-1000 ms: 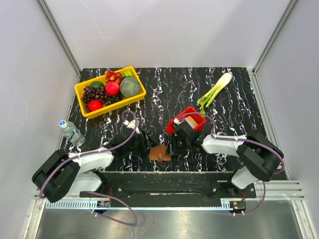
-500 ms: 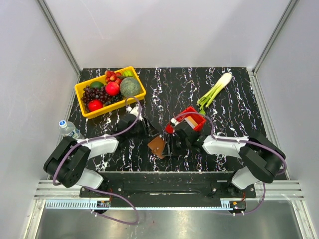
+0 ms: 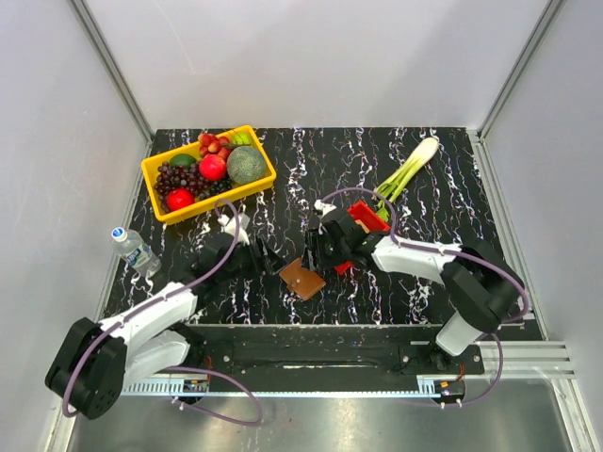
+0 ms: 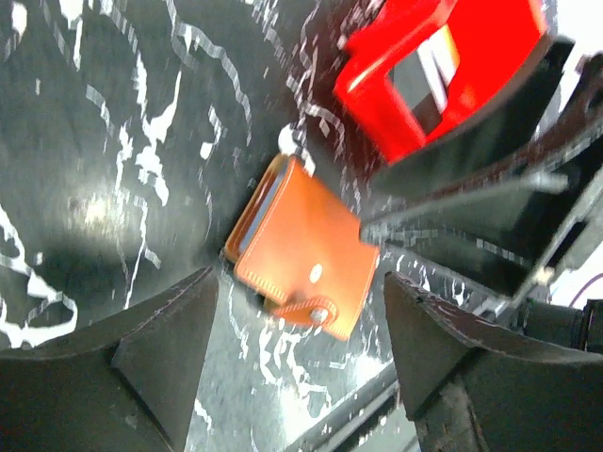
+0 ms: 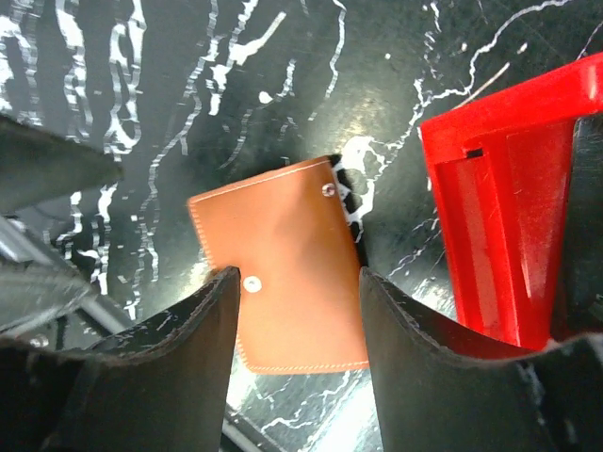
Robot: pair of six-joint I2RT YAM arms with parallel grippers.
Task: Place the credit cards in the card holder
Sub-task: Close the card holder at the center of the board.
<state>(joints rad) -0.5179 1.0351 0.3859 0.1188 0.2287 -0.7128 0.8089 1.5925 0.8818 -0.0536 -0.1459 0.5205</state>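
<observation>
The brown leather card holder lies flat on the black marbled table between my two grippers. In the left wrist view it shows its snap strap loose and a pale blue edge. My left gripper is open and empty just left of it. My right gripper is open over its right side; in the right wrist view the holder lies below and between the fingers. The credit cards, black, tan and whitish, stand in the red bin.
The red bin sits just behind the right gripper and shows at the right of the right wrist view. A yellow basket of fruit stands at the back left, a water bottle at the left edge, a leek at the back right.
The card holder was lifted and tilted, and now lies flat slightly farther from the near edge. The left arm has swung back to the left. The right gripper has moved away from the near edge.
</observation>
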